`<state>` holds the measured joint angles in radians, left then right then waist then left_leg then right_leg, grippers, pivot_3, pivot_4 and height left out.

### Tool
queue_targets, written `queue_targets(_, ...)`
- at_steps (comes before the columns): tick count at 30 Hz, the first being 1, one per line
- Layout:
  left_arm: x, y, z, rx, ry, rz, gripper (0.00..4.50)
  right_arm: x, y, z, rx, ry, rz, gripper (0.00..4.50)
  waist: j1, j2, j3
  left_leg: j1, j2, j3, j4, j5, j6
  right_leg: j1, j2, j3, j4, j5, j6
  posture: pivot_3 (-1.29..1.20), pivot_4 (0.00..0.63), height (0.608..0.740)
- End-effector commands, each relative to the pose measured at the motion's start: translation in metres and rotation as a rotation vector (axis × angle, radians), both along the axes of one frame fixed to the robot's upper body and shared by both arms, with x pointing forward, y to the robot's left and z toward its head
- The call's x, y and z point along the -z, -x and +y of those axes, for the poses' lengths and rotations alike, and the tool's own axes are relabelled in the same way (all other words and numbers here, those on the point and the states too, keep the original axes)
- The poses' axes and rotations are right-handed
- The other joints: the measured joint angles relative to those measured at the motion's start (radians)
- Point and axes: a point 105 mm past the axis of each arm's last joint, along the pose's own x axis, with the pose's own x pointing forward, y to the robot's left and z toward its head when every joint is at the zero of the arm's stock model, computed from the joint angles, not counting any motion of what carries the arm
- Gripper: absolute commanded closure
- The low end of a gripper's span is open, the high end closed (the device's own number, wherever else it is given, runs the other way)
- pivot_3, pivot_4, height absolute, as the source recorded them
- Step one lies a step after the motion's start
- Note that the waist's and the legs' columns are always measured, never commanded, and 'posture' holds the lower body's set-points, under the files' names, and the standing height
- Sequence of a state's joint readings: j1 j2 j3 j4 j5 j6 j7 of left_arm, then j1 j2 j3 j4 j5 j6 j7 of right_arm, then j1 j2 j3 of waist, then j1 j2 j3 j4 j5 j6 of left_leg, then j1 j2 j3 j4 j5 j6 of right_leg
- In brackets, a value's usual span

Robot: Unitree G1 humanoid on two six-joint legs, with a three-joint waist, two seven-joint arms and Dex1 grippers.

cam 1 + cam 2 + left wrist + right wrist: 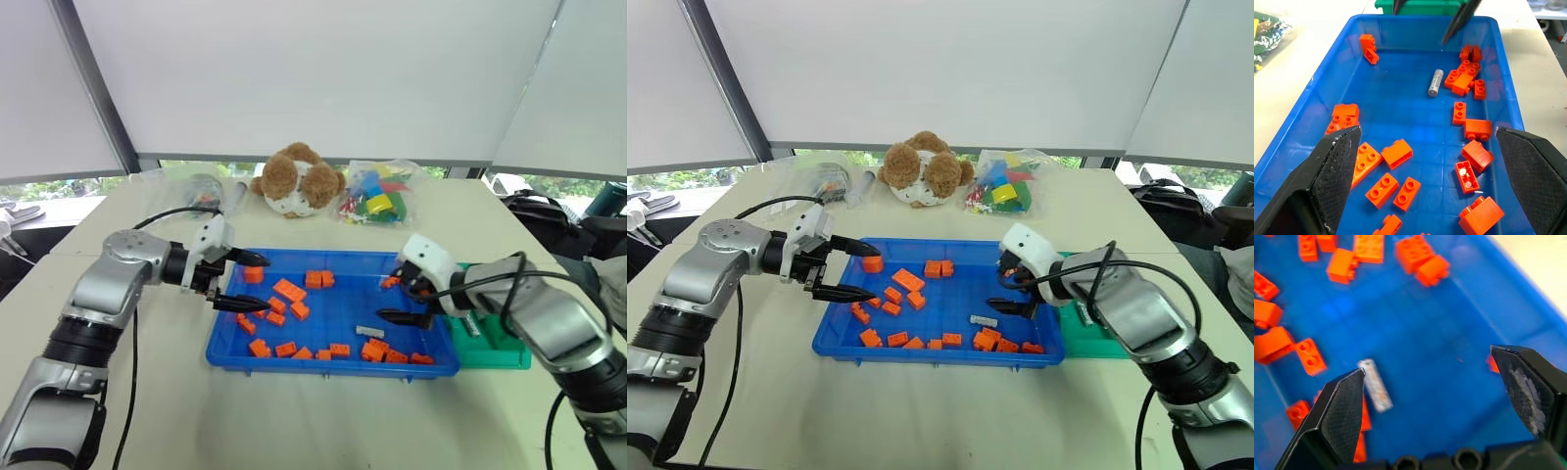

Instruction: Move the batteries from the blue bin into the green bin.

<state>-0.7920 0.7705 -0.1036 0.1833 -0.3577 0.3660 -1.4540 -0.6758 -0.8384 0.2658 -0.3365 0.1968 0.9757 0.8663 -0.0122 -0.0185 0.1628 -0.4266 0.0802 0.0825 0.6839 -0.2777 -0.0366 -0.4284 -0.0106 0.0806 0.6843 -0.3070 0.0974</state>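
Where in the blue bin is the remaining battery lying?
The battery lies flat in the blue bin, toward its right end, beside a cluster of orange bricks.

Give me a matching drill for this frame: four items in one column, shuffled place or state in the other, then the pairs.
Items:
1. battery
2. green bin
3. left gripper
4. plush toy

Places or states:
A. open over the left end of the blue bin
B. lying among orange bricks on the blue floor, near the right gripper
C. on the table beyond the blue bin's far rim
D. against the blue bin's right end

Pairs: 1-B, 2-D, 3-A, 4-C
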Motion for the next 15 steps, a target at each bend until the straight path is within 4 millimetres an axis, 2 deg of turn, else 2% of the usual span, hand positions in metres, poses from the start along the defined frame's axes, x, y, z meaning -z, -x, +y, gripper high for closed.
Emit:
queue_targets(1, -0.012, 0.002, 0.002, -0.003, -0.007, -0.052, 0.00, 0.008, -0.002, 0.013, -0.027, 0.021, 0.003, 0.04, -0.001, 0.000, 0.000, 0.000, 0.000, 0.000, 0.000, 0.000, 0.000, 0.000, 0.000, 0.000, 0.000, 0.000, 0.000, 0.00, 0.150, 0.733)
queue_targets(7, -0.012, 0.003, 0.003, -0.006, -0.010, -0.053, 0.00, 0.023, -0.006, 0.029, -0.040, 0.026, 0.039, 0.04, -0.001, 0.000, 0.000, 0.000, 0.000, 0.000, 0.000, 0.000, 0.000, 0.000, 0.000, 0.000, 0.000, 0.000, 0.000, 0.00, 0.150, 0.733)
queue_targets(15, -0.011, 0.004, 0.003, -0.008, -0.009, -0.056, 0.00, 0.034, -0.012, 0.028, -0.030, 0.055, 0.071, 0.04, -0.001, 0.000, 0.000, 0.000, 0.000, 0.000, 0.000, 0.000, 0.000, 0.000, 0.000, 0.000, 0.000, 0.000, 0.000, 0.00, 0.150, 0.733)
